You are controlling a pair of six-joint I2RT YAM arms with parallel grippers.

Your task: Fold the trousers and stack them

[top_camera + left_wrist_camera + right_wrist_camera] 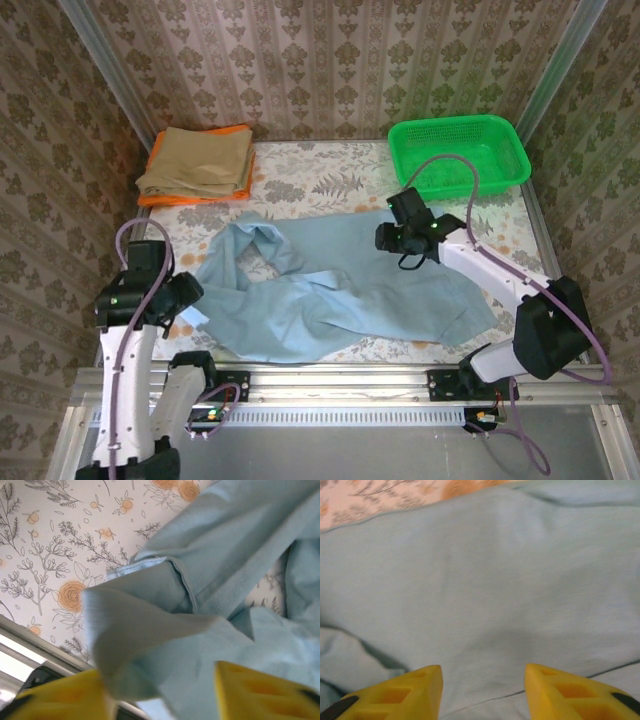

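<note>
The light sky-blue trousers [330,290] lie crumpled across the middle of the table, one leg bent into a loop at the left. My left gripper [192,300] is at their near-left edge. In the left wrist view it [157,680] is open, its yellow fingers [260,690] wide apart, and a loose, blurred fold of the trousers [150,630] hangs between them. My right gripper [398,245] hovers over the far-right part of the cloth. In the right wrist view it [482,672] is open well above flat fabric [480,580], gripping nothing.
A green basket [460,150] stands at the back right. Folded tan trousers [195,160] rest on an orange cloth [160,198] at the back left. The floral tabletop [330,185] runs to a metal rail [330,380] at the near edge.
</note>
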